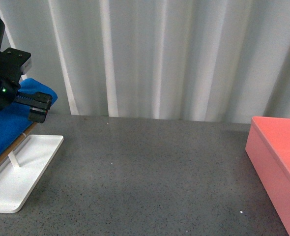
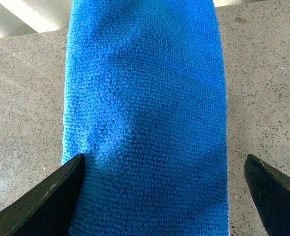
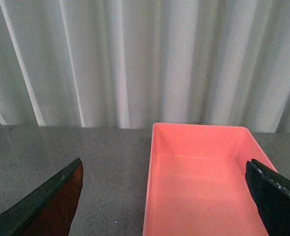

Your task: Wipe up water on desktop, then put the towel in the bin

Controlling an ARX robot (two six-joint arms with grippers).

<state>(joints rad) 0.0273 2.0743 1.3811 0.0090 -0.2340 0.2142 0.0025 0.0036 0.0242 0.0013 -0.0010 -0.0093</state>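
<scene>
The blue towel (image 1: 7, 129) hangs over a rail at the far left of the front view. It fills the middle of the left wrist view as a thick folded towel (image 2: 145, 118). My left gripper (image 1: 39, 108) hovers over it, open. In its own view the left gripper (image 2: 162, 196) has one dark finger on each side of the cloth. The pink bin (image 1: 275, 169) stands at the right on the grey speckled desktop (image 1: 150, 182). My right gripper (image 3: 162, 201) is open above the near end of the empty bin (image 3: 199, 143). I cannot make out any water.
A flat white tray (image 1: 18, 183) with a wooden rail (image 1: 11, 148) carries the towel at the left edge. A pale pleated curtain (image 1: 159, 54) closes off the back of the desktop. The right arm is out of the front view.
</scene>
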